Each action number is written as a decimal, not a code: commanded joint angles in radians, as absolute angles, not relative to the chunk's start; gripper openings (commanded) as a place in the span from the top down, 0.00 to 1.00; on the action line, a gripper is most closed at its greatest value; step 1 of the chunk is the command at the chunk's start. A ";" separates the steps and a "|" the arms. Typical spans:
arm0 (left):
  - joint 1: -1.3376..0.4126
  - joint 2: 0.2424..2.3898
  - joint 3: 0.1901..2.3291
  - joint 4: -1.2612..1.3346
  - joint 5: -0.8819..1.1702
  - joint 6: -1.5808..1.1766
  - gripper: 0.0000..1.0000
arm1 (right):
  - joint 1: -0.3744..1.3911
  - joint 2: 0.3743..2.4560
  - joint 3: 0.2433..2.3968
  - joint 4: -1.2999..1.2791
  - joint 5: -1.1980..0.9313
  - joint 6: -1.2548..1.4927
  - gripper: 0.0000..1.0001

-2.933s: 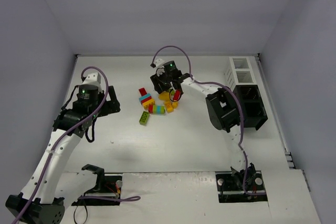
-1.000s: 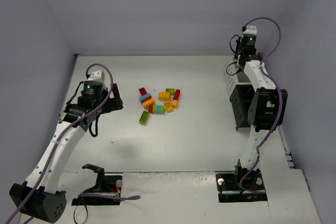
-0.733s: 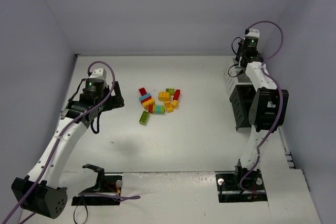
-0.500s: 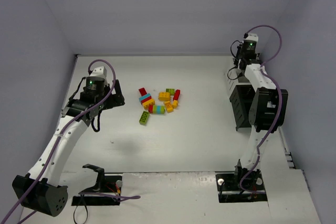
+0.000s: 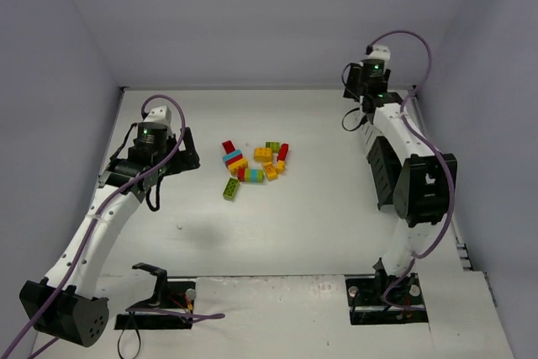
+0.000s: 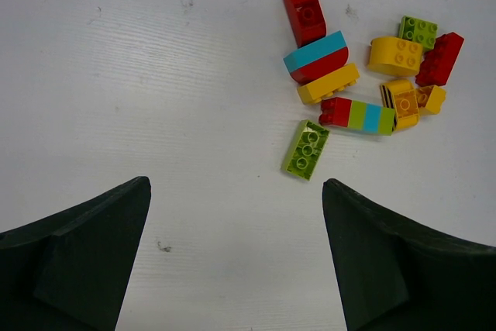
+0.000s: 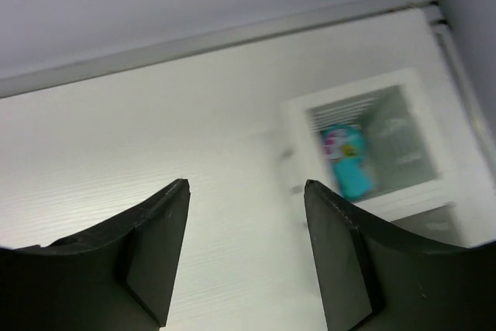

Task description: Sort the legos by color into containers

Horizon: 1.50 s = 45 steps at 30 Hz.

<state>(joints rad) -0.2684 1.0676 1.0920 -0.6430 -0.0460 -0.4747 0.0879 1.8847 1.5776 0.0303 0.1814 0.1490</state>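
The legos (image 5: 252, 161) lie in a loose pile mid-table: red, yellow, orange, green and cyan bricks. In the left wrist view a green brick (image 6: 306, 149) lies nearest, with a red-green-cyan row (image 6: 358, 115) and a cyan-on-red piece (image 6: 315, 56) behind it. My left gripper (image 5: 183, 150) is open and empty, left of the pile (image 6: 235, 191). My right gripper (image 5: 353, 90) is open and empty at the back right (image 7: 246, 187). The white container (image 7: 364, 141) to its right holds a cyan piece (image 7: 347, 162). The black containers (image 5: 385, 176) are partly hidden by the right arm.
The back wall and the table's far edge (image 7: 232, 36) run just beyond my right gripper. The right wall stands close behind the containers. The arm bases (image 5: 160, 300) sit at the near edge.
My right arm went from the pile to the white container at the back right, and has now swung left off it. My left arm edged slightly toward the pile.
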 commanded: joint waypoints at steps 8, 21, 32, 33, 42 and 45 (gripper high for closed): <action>-0.272 1.006 1.129 -0.656 -0.025 -0.489 0.15 | 0.373 1.805 1.485 -0.060 0.287 0.559 0.48; -0.270 0.870 1.066 -0.753 -0.029 -0.500 0.15 | 0.517 2.012 1.520 -0.106 0.207 0.719 0.48; -0.271 0.818 1.055 -0.807 -0.054 -0.483 0.15 | 0.545 2.117 1.523 -0.107 0.212 0.741 0.58; -0.272 0.818 1.054 -0.807 -0.055 -0.483 0.15 | 0.545 2.118 1.526 -0.107 0.219 0.729 0.60; -0.270 0.830 1.057 -0.784 -0.061 -0.477 0.15 | 0.532 2.017 1.522 -0.088 0.356 0.523 1.00; -0.272 0.844 1.055 -0.755 -0.057 -0.469 0.15 | 0.484 1.919 1.453 -0.009 0.393 0.405 1.00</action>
